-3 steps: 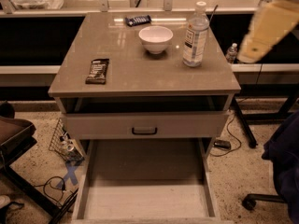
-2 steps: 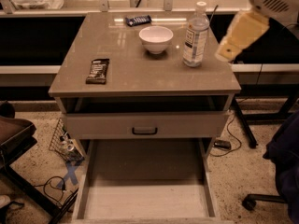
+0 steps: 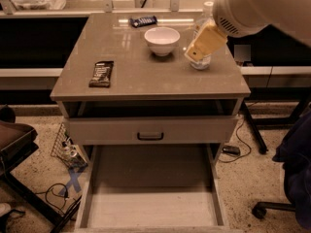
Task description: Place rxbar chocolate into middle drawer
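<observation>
Grey-brown counter (image 3: pixel 146 76) filled mid-frame, with the middle drawer (image 3: pixel 150 208) pulled open at the bottom. Upper right, the claw (image 3: pixel 197 51) hung above the counter, its grip empty, whether open or closed impossible to tell. The chocolate bar (image 3: pixel 101 74) lay left on the counter.

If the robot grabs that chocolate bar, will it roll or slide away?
The rxbar chocolate lies flat, so it probably won't roll. On the shiny tabletop it may slide if nudged. It looks thin, so likely light. The end effector hangs above the tabletop, beside the bowl.
</observation>
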You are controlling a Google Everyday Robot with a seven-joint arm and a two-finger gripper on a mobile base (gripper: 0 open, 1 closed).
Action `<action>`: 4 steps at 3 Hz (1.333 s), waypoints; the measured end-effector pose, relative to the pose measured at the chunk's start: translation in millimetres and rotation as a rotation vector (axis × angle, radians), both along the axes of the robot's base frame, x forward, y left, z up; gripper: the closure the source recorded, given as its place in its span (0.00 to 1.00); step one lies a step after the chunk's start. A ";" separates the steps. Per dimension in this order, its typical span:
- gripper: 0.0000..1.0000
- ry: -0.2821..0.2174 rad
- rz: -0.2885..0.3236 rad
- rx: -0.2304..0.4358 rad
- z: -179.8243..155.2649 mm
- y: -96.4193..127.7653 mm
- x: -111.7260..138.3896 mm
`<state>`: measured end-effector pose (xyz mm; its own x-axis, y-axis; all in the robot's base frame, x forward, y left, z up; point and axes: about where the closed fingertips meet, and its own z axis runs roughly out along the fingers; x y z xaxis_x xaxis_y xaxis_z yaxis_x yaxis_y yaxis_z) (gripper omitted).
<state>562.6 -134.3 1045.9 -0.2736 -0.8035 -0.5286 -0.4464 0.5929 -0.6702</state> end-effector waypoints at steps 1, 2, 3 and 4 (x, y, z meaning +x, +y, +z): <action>0.00 -0.080 -0.040 0.131 5.9 14.0 -10.3; 0.00 -0.121 -0.052 0.241 18.4 24.1 -8.8; 0.00 -0.116 -0.053 0.228 19.0 24.1 -10.1; 0.00 -0.103 -0.054 0.279 10.4 39.8 -2.3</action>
<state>560.3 -94.5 1056.3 -0.2456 -0.6092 -0.7540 -0.3468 0.7816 -0.5185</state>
